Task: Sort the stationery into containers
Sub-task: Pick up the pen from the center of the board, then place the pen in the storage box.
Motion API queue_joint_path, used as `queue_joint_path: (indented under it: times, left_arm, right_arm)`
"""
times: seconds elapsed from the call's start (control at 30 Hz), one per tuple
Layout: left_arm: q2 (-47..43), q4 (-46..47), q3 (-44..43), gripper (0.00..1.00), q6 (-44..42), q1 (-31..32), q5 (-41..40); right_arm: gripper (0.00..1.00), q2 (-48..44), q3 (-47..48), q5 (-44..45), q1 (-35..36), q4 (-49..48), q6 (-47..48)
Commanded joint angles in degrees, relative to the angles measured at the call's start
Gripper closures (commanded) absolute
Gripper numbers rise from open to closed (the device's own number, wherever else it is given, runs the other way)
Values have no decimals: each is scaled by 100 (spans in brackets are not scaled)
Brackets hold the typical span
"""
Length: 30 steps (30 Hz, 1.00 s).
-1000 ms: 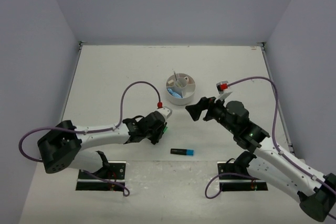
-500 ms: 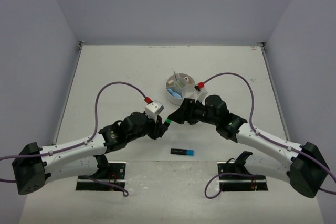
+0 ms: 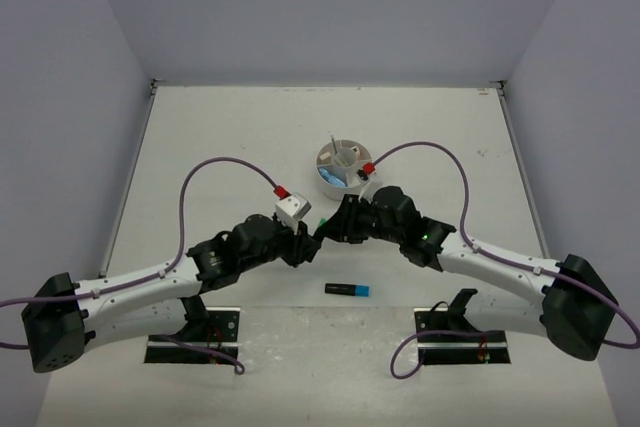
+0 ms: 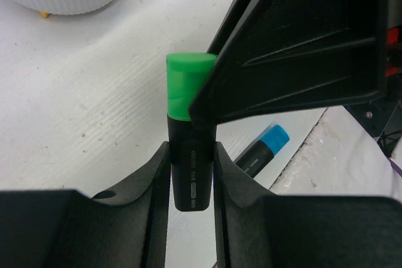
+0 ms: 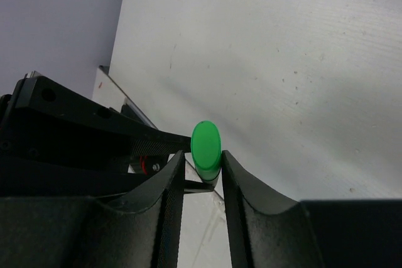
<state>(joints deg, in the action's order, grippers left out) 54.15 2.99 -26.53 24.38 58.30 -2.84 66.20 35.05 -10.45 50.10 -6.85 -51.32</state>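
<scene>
Left hand (image 4: 191, 177) is clamped on the black barrel of the green highlighter (image 4: 188, 120), held off the bench (image 3: 220, 147) at centre of the top view. Its long axis runs crosswise to the fingers of both hands, cap up. The right hand's fingers sit tight on both sides of the green cap, which reads as gripped. The organiser (image 3: 352, 192) is just up-frame and nearer the right hand, so my call is left releases and right carries. The blue highlighter (image 3: 347, 289) lies flat at lower centre.
</scene>
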Motion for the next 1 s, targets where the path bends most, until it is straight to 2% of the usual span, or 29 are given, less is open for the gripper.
queue_joint_path:
  times: [0.0, 0.03, 0.13, 0.17, 0.2, 0.23, 0.33, 0.37, 0.43, 0.6, 0.77, 0.97]
  left_arm:
    - [-179, 512, 70, 100, -123, 23, 227]
    - [-192, 531, 76, 100, -154, 23, 252]
    - [-230, 506, 90, 100, -176, 32, 258]
    - [-230, 472, 76, 91, -162, 29, 241]
    - [-225, 414, 57, 70, -131, 24, 200]
    - [-193, 244, 26, 30, -94, 31, 88]
    - [-54, -512, -266, 2, 117, 23, -592]
    - [-35, -839, -318, 0, 184, 23, -750]
    - [-41, -1448, -413, 0, 386, 23, -1203]
    - [-527, -2212, -531, 0, 723, 23, -1401]
    - [-908, -2250, -483, 0, 735, 27, -1182]
    - [-950, -2285, -519, 0, 696, 32, -1103]
  right_arm:
    - [86, 63, 240, 117, 53, -327, -6]
    - [97, 88, 247, 142, 53, -340, 19]
    - [100, 89, 269, 292, 53, -250, 127]
    - [100, 48, 266, 451, 53, -212, 182]
    - [100, -9, 268, 653, 49, -156, 246]
    - [100, -175, 289, 907, 26, 36, 325]
    - [100, -501, 474, 2454, -1, 720, 653]
    - [100, -569, 631, 2717, -42, 1084, 717]
    - [100, -657, 1003, 3802, -156, 1767, 819]
    - [100, -646, 1480, 5142, -608, 2160, 949]
    - [100, -135, 1937, 5302, -945, 2097, 846]
    - [100, 879, 2633, 5094, -993, 2012, 952]
